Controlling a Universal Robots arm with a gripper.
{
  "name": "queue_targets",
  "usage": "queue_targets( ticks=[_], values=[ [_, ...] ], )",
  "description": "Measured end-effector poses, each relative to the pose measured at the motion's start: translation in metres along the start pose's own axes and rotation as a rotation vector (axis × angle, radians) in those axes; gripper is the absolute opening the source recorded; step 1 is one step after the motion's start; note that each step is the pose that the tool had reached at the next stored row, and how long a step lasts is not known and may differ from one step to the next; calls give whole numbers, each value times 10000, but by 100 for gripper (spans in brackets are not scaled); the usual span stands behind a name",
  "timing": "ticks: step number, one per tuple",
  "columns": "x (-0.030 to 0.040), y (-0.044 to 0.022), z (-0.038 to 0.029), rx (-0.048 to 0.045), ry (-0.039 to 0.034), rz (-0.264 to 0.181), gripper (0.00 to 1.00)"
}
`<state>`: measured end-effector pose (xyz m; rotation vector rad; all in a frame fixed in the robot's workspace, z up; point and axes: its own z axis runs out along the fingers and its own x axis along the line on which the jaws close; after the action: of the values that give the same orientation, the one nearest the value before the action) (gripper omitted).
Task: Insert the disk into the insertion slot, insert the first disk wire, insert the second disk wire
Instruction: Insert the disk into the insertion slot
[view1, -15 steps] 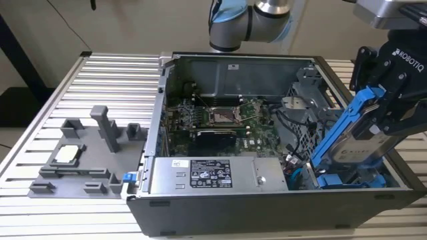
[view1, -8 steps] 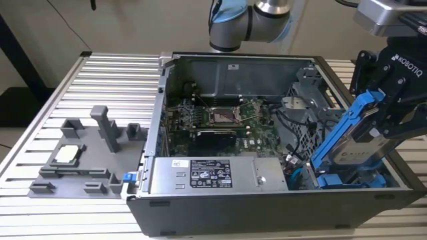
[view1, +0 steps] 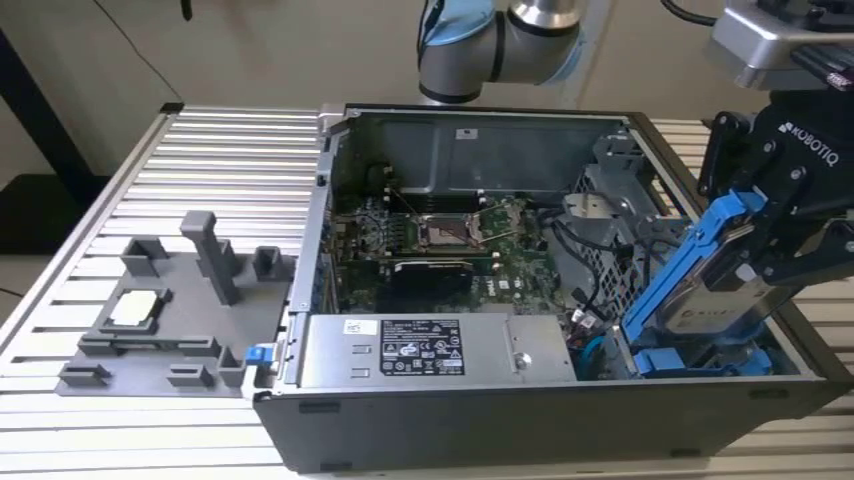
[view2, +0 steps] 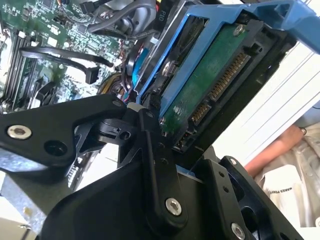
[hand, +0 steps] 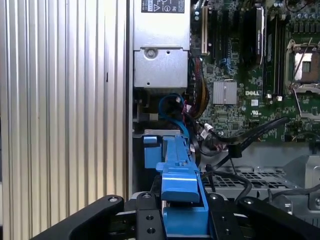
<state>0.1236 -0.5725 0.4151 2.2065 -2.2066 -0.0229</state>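
My gripper (view1: 758, 262) is shut on the disk (view1: 694, 300), a silver drive with a white label in a bright blue caddy. The disk hangs tilted over the case's front corner on the exterior view's right, its lower end just above the insertion slot (view1: 707, 362) with its blue rails. In the second wrist view the disk's green circuit board and connector (view2: 210, 85) show between my black fingers (view2: 150, 150). The first wrist view looks along the caddy's blue edge (hand: 180, 175) from the gripper (hand: 182, 216). A blue wire (hand: 172, 107) and black wires (hand: 250, 135) lie loose beside the bay.
The open computer case (view1: 534, 420) holds a grey labelled power-supply box (view1: 407, 350), a green motherboard (view1: 441, 250) and a perforated metal cage (view1: 614, 200). A grey fixture (view1: 174, 300) stands on the ribbed aluminium table (view1: 227, 160) at the exterior view's left.
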Motion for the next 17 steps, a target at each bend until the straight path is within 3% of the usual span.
queue_targets(
  ticks=[5,17],
  values=[
    [0,-13,59,0,0,1,33],
    [-1,-22,277,-5,-1,0,33]
  ],
)
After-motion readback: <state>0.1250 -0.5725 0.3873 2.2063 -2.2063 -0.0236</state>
